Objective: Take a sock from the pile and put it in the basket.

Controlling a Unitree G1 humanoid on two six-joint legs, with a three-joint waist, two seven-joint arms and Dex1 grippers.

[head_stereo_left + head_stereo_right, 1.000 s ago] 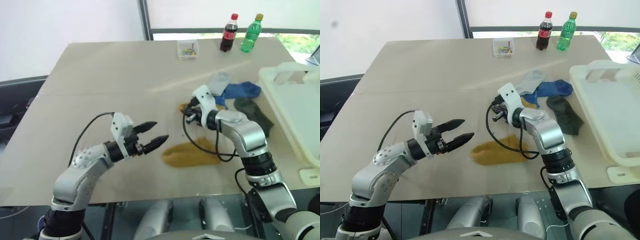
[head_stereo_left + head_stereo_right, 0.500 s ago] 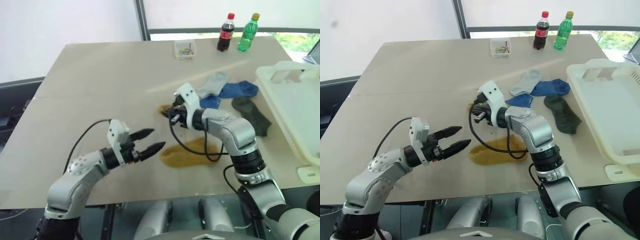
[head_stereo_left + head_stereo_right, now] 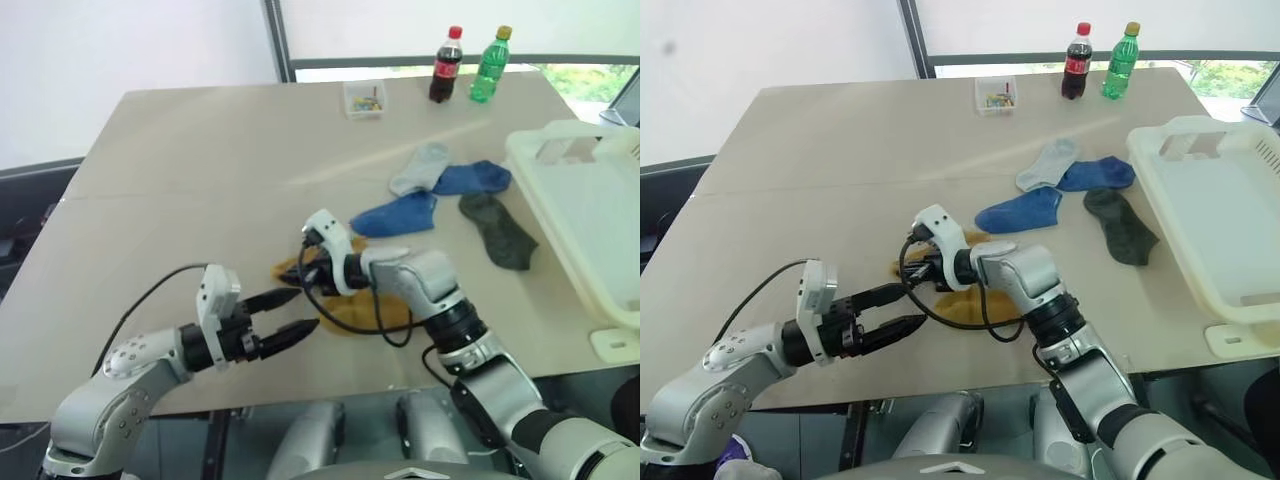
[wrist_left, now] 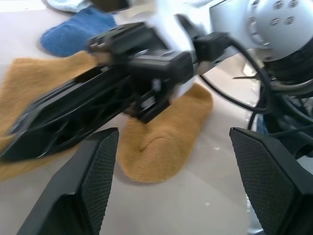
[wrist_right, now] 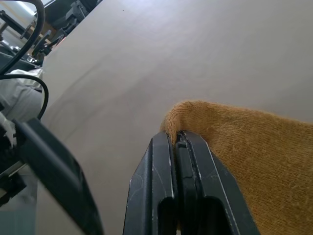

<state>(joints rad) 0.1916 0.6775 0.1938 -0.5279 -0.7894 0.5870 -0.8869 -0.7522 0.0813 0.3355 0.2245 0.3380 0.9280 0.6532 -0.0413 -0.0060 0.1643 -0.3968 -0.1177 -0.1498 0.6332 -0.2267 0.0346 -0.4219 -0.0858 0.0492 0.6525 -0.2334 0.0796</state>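
My right gripper [image 3: 298, 267] is shut on the edge of a mustard-yellow sock [image 5: 244, 147], low over the table near its front. The pinched fabric [image 3: 283, 268] peeks out beside the black fingers [image 5: 161, 186]. A second mustard sock [image 3: 368, 312] lies flat under my right forearm. My left gripper [image 3: 306, 308] is open and empty, its tips close to the right gripper [image 4: 88, 107] and pointing at it. The rest of the pile, a light grey sock [image 3: 420, 168], two blue socks [image 3: 395, 215] and a dark grey-green one [image 3: 497, 230], lies further back. The cream basket [image 3: 590, 210] stands at the right.
A cola bottle [image 3: 445, 65], a green bottle [image 3: 490, 65] and a small clear box [image 3: 363, 98] stand along the far edge. The table's front edge runs just below both grippers. Black cables loop around each wrist.
My right gripper has swung left and toward me, dragging the pinched yellow sock away from the pile. The left gripper has drawn back a little, still open.
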